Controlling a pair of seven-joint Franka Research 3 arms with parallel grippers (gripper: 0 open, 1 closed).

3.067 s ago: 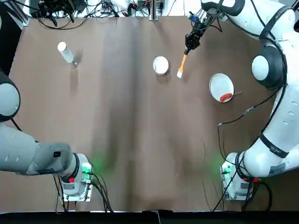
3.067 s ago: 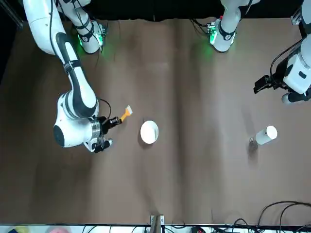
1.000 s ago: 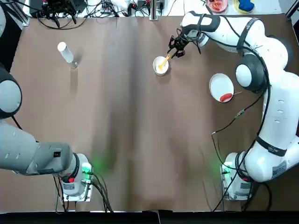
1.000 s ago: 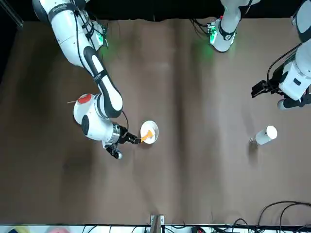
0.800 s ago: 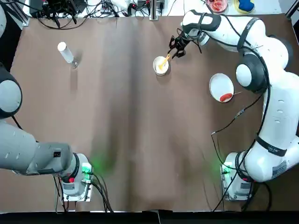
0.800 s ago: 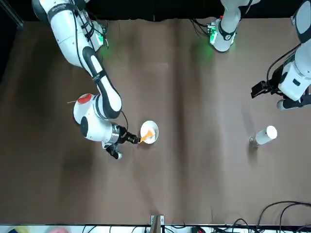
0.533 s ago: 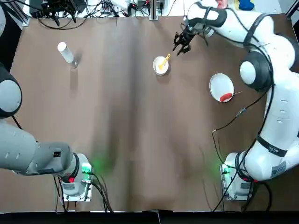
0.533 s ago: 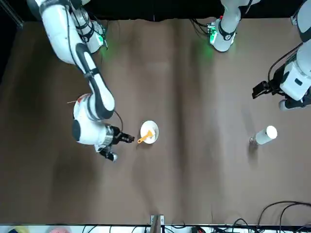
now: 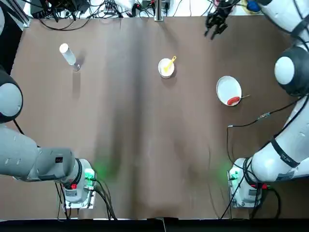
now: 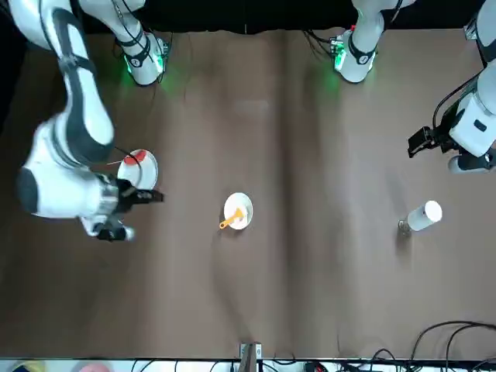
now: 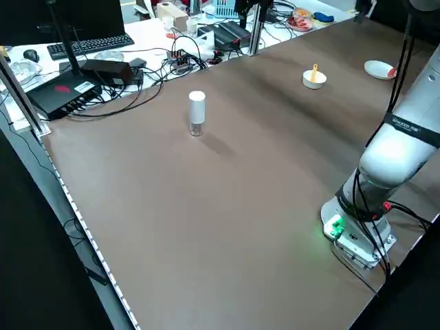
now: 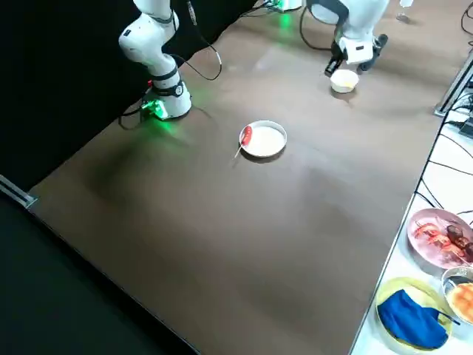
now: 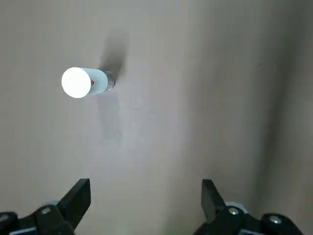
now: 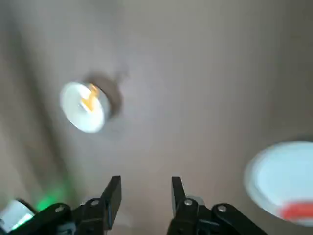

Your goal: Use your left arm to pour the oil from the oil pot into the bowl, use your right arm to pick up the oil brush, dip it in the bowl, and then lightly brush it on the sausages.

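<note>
Right gripper [image 14: 146, 188] hangs wide and empty beyond the plate [image 9: 229, 90]; the left one [image 13: 146, 193] gapes too. Brush [image 9: 169, 64] leans in the bowl [image 9: 165, 71], oil pot [image 9: 68, 54] upright on the desk. Brushing the sausage [image 9: 233, 100] apparently remains, needing that brush gripped.

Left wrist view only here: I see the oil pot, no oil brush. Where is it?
Observer: The oil brush leans in the bowl, handle over the rim.
Operator: My left gripper hangs over the left side, jaws apart. Is the right gripper gripping the brush?
Observer: No, the right gripper is off toward the table's far edge, jaws apart and empty.
Operator: And the sausage?
Observer: The sausage lies on the plate, its skewer past the rim.
</note>
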